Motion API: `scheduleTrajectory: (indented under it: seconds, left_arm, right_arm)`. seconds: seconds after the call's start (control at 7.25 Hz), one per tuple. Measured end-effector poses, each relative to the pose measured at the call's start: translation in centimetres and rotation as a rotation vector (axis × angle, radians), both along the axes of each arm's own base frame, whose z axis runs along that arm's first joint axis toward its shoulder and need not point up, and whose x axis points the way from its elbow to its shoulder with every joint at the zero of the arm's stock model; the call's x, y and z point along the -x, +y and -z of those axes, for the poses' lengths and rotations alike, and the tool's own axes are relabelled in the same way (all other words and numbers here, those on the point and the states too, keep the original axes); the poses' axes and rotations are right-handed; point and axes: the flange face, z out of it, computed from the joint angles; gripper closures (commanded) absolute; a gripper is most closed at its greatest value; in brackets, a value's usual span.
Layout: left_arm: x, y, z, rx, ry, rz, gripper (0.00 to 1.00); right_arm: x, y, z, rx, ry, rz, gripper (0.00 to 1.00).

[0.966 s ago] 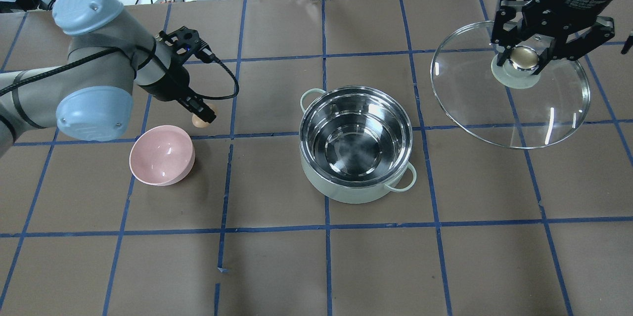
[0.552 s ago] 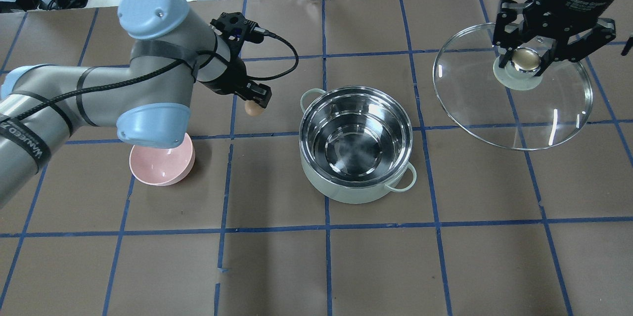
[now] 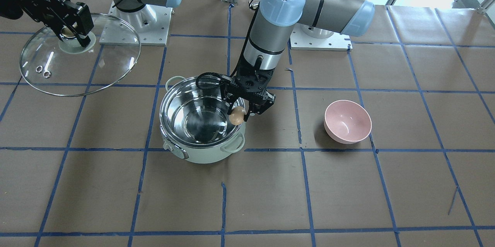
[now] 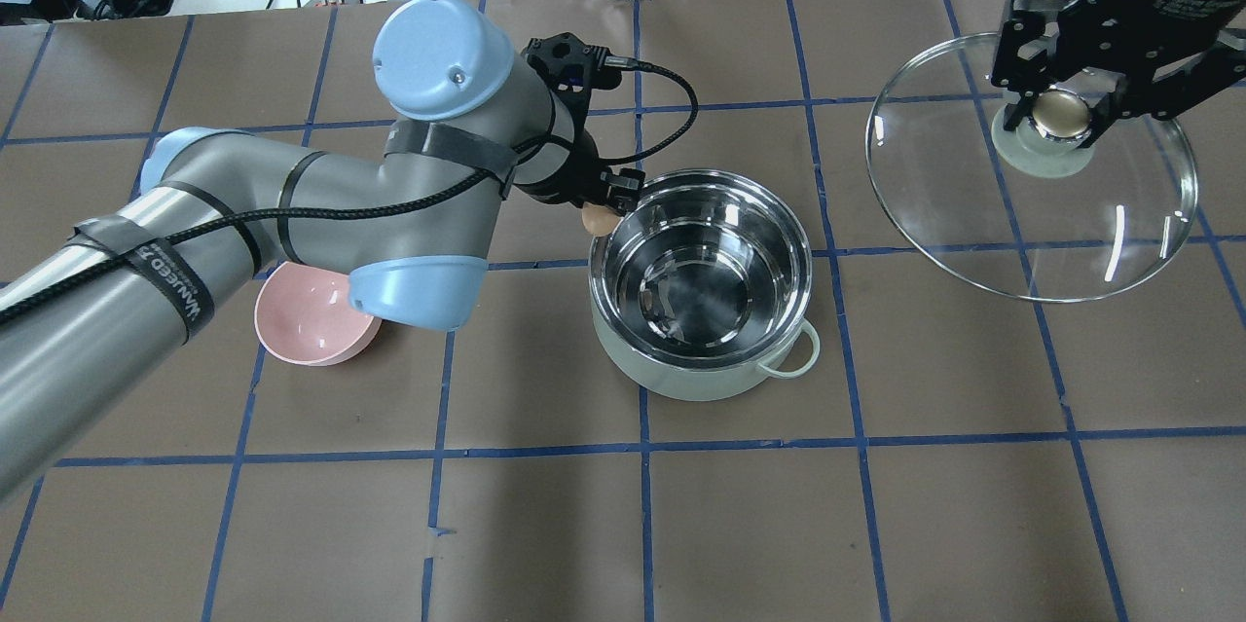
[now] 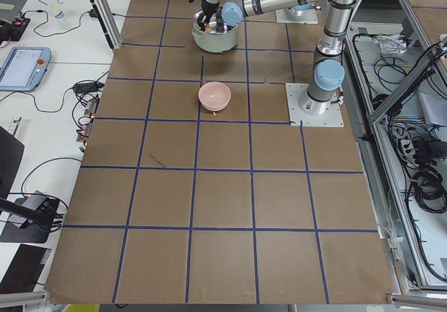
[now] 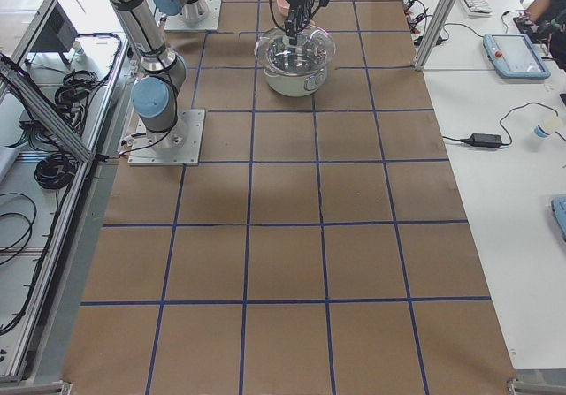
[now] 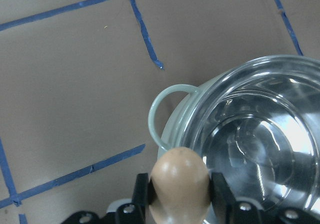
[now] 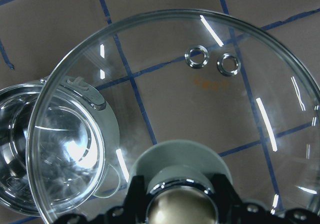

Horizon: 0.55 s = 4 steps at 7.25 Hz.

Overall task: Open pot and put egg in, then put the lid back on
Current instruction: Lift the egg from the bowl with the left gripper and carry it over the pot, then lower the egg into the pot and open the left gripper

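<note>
The mint-green pot [image 4: 703, 379] stands open at the table's middle; it also shows in the front view [image 3: 201, 156] and the left wrist view [image 7: 172, 119]. My left gripper [image 4: 605, 210] is shut on the light-brown egg [image 3: 237, 115] and holds it in the air over the pot's left rim [image 7: 179, 184]. My right gripper [image 4: 1061, 116] is shut on the golden knob [image 8: 179, 204] of the glass lid [image 4: 973, 203], held in the air to the right of the pot. The lid shows in the front view [image 3: 108, 65] too.
A pink bowl [image 4: 311, 320] stands on the table left of the pot, partly under my left arm; it shows in the front view [image 3: 347, 121]. Blue tape lines cross the brown table [image 4: 876, 525]. Cables lie at the far edge.
My left gripper has carried the egg to the right, from beside the pink bowl to the pot's left rim. My right gripper with the lid has shifted slightly right.
</note>
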Motion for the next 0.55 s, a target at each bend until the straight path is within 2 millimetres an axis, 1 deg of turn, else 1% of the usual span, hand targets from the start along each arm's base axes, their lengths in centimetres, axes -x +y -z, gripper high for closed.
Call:
scheduleTrajectory:
  seconds: [0.28,0.41,0.55]
  left_arm:
    - [3.3,0.4,1.8,0.003,0.034,-0.051,0.88]
    - [4.3,0.4,2.8,0.006,0.037,-0.068,0.88]
    - [5.3,0.7,3.7,0.009,0.024,-0.083,0.87]
  right_arm:
    - [0.1,0.5,-0.1,-0.006,0.0,-0.019,0.68]
    - [0.3,0.5,-0.1,-0.007,0.001,-0.032,0.64]
    - [0.8,0.4,0.0,-0.009,0.0,-0.04,0.65]
